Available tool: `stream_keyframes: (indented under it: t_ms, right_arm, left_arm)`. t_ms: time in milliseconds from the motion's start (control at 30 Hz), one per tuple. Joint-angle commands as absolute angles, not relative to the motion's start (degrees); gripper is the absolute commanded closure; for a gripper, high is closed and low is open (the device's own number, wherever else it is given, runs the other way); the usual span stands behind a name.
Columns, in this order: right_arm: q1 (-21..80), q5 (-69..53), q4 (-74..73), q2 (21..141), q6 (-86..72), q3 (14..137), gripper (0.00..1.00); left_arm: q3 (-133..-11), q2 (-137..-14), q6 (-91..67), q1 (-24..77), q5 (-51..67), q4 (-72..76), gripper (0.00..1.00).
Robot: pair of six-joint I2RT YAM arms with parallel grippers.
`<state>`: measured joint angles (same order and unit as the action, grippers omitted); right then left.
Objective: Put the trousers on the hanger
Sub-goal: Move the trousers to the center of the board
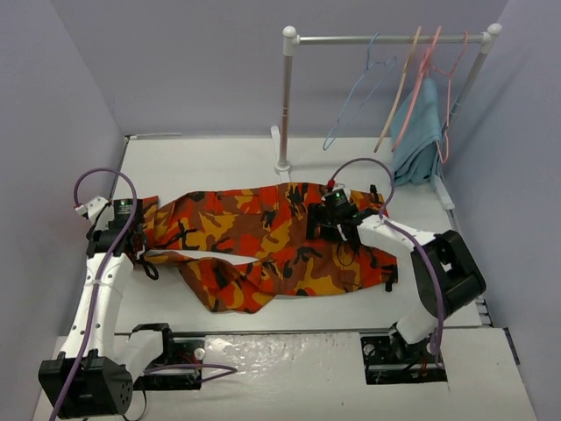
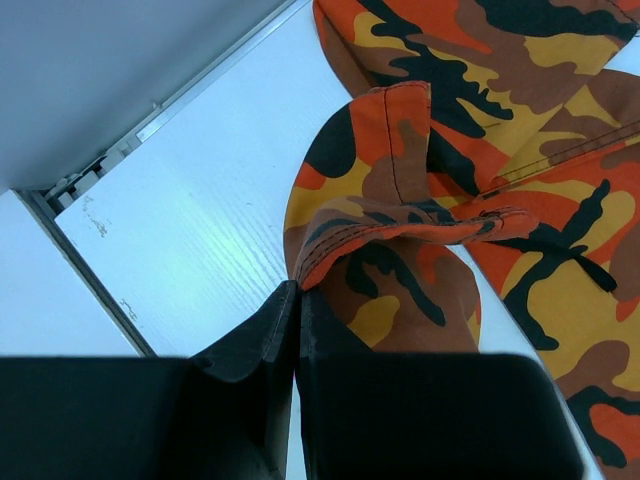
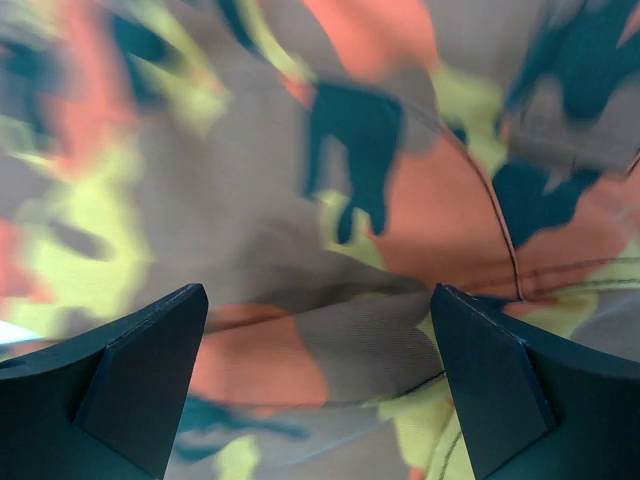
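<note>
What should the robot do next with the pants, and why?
Probably lower the right claw and shut it on the trousers. It stands wide open over the cloth near the middle, while the left claw is shut on a leg end, so only one side is held.

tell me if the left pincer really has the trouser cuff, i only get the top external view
observer: yes. In the left wrist view the left pincer is shut on a folded hem of the trousers.
operator: and the right one, open or shut
observer: open. The right wrist view shows the right pincer with its jaws wide apart and camouflage fabric filling the gap.
operator: is it touching the cloth
observer: cannot tell, because that picture is blurred. A fold of fabric does run across between the jaws.
</note>
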<state>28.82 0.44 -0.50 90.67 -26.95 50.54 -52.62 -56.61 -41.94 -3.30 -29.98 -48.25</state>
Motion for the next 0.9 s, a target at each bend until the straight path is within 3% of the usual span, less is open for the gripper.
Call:
stream_keyframes:
  t_ms: [0, 333, 500, 867]
  right_arm:
    - [21.24, -2.24, -0.7, 90.64, -30.43, 42.92, 0.08]
    - [-6.44, -6.78, -2.12, 86.17, -30.86, 38.12, 0.06]
    - [-6.45, -7.66, -2.21, 82.22, -30.48, 40.33, 0.06]
    - [3.26, -5.21, -2.0, 70.03, -27.13, 39.16, 0.05]
  left_arm:
    - [-56.35, -57.76, -40.36, -6.42, -27.82, -41.35, 1.0]
    - [-69.51, -68.07, -41.7, -8.95, -22.63, -35.79, 1.0]
    - [-74.02, -71.26, -41.39, -9.23, -22.04, -38.76, 1.0]
    - [-58.32, -61.81, -43.11, -10.25, -21.54, -37.29, 1.0]
